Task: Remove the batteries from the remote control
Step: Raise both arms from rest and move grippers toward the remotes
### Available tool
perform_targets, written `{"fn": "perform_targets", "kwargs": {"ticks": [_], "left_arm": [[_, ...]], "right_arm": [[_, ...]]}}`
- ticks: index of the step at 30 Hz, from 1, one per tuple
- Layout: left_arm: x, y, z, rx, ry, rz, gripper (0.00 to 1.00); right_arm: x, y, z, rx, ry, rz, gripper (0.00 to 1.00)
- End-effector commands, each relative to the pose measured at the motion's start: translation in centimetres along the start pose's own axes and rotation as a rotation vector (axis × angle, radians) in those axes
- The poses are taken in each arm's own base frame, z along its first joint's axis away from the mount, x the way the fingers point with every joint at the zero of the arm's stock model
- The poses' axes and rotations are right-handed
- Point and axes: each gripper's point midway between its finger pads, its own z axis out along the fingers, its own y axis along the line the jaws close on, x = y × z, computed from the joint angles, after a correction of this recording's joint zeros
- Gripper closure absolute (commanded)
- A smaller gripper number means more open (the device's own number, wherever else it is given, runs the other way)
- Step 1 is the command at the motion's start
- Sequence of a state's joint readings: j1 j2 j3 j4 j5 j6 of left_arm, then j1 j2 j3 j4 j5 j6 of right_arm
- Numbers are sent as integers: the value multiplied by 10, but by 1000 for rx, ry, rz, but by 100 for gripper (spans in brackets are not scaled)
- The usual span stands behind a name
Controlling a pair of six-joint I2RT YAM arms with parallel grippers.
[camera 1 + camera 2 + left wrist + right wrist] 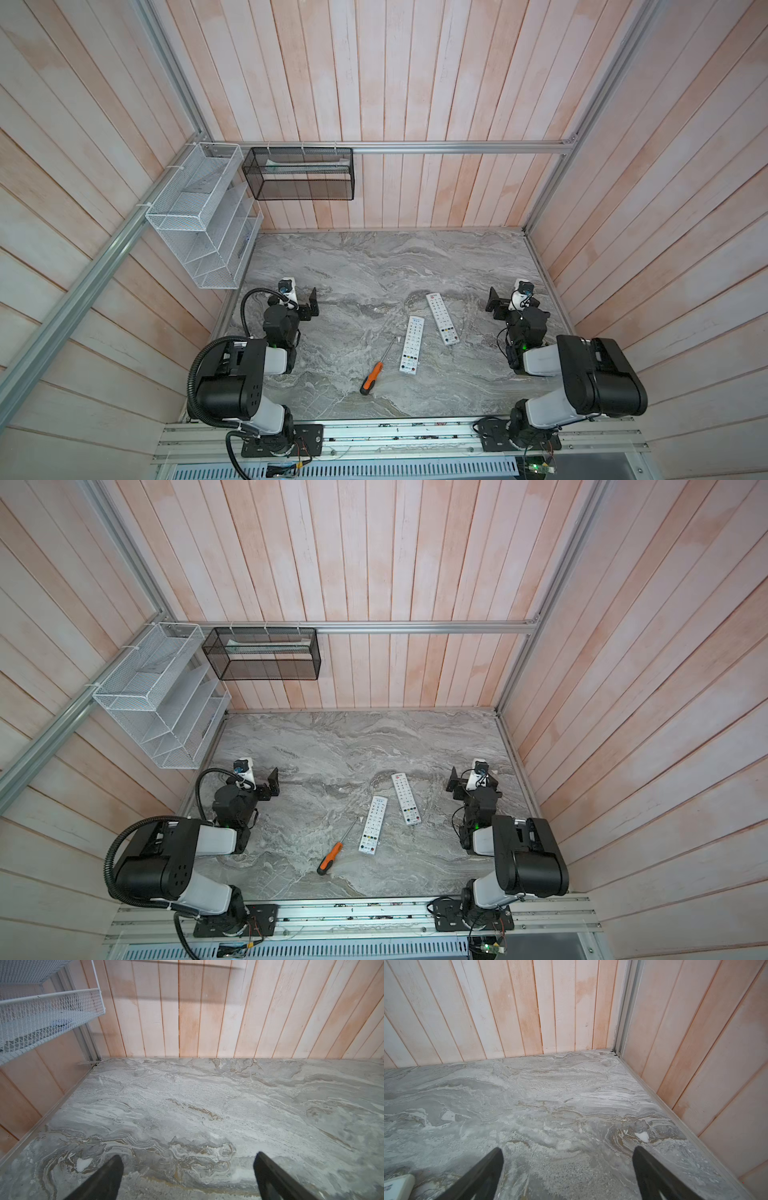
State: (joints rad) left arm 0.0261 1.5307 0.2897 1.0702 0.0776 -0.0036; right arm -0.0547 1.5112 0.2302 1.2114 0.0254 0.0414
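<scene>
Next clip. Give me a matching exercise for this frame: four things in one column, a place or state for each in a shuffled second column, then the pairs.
Things:
1. screwdriver
2. black mesh basket
3. white wire rack
4. left gripper

Places or states:
A. fixed to the left side wall's rail
B. open, nothing between its fingers
C. lying on the table, left of the nearer remote
D. hung from the back wall's rail

Pairs: 1-C, 2-D, 3-A, 4-B
</scene>
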Motion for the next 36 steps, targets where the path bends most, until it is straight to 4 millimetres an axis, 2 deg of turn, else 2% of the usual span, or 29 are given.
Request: {"fn": "perform_targets", "kwargs": {"ticks": [1, 25, 27, 31, 33, 36], "left_arm": [[-4, 3, 2, -11, -16, 0, 0], [-5, 3, 2, -10, -18, 0, 0], [-4, 3, 2, -11, -18, 1, 0], [-20, 16, 6, -86, -3, -37, 0], [-18, 27, 17, -150, 128, -70, 0], [-17, 26, 23, -149, 226, -136, 0]], "right_arm": [[-2, 1, 3, 5, -2, 1, 2], [-2, -1, 3, 15, -5, 2, 2], [-9, -16, 0, 109, -25, 40, 2], [-24, -40, -8, 251, -23, 103, 2], [-34, -45, -13, 284, -27, 141, 2], [-43, -58, -19, 349, -10, 271, 2]]}}
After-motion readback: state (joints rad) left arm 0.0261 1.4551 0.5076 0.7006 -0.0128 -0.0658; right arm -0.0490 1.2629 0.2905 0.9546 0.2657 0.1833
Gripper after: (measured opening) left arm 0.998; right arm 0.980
